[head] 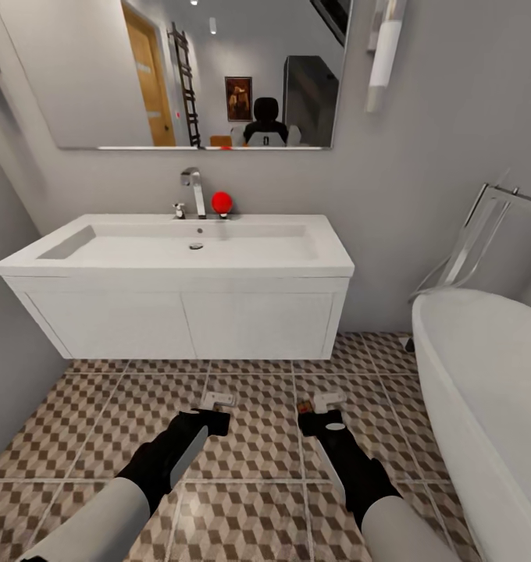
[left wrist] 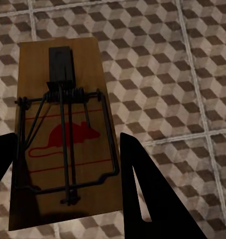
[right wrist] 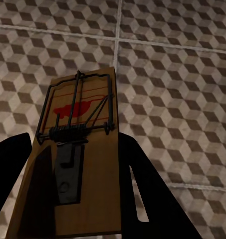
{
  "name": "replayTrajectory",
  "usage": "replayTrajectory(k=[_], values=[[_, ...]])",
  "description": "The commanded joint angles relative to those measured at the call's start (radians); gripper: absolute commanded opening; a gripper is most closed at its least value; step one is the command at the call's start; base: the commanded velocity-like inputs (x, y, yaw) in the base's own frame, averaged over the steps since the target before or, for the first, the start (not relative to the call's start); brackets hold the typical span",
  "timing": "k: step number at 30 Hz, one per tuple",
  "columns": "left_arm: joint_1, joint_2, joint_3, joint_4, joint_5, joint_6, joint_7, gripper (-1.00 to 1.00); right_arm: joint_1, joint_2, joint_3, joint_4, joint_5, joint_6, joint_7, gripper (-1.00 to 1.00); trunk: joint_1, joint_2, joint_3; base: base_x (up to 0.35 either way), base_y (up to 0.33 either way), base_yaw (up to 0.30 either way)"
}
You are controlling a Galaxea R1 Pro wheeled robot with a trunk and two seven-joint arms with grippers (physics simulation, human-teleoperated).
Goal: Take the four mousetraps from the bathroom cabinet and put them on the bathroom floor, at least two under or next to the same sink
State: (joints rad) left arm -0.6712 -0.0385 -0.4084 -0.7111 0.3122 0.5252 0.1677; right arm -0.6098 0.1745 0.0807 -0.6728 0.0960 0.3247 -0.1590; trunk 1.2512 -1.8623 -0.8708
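Both arms reach low over the bathroom floor (head: 258, 460) before the white sink (head: 179, 254); left gripper (head: 211, 420) and right gripper (head: 322, 421) each carry a mousetrap.

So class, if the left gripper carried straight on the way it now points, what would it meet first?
Probably the bathroom floor: the left gripper, shut on a mousetrap, points down at the tiles; depth is unclear.

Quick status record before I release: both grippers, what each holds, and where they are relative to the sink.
left gripper: shut on mousetrap, fingers on both long edges
right gripper: shut on second mousetrap
height: both traps over the bathroom floor; contact cannot be told
sink: wall-mounted, ahead of both grippers
bathtub: on the robot's right
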Motion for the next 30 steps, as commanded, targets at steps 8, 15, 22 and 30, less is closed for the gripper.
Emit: replayTrajectory(k=[8,15,22,30], values=[[-0.001,-0.001,-0.004,-0.001,0.007,0.004,0.009,-1.0,-0.001,0.0,0.002,-0.003,0.01,0.008,-0.002,-1.0,0.031,-0.057,-0.039,0.0,0.0,0.0],[-0.001,-0.002,-0.006,-0.001,0.007,0.004,0.009,-1.0,-0.001,0.0,0.002,-0.002,0.01,0.008,-0.002,-1.0,0.057,-0.106,-0.072,0.0,0.0,0.0],[-0.001,-0.003,-0.01,-0.002,0.007,0.004,0.009,-1.0,0.0,0.0,0.002,-0.003,0.01,0.007,-0.001,-1.0,0.084,-0.155,-0.104,0.0,0.0,0.0],[-0.001,-0.004,-0.01,-0.002,0.007,0.004,0.009,-1.0,0.0,0.0,0.0,-0.026,0.009,-0.07,0.091,-1.0,0.115,-0.211,-0.142,0.0,0.0,0.0]])
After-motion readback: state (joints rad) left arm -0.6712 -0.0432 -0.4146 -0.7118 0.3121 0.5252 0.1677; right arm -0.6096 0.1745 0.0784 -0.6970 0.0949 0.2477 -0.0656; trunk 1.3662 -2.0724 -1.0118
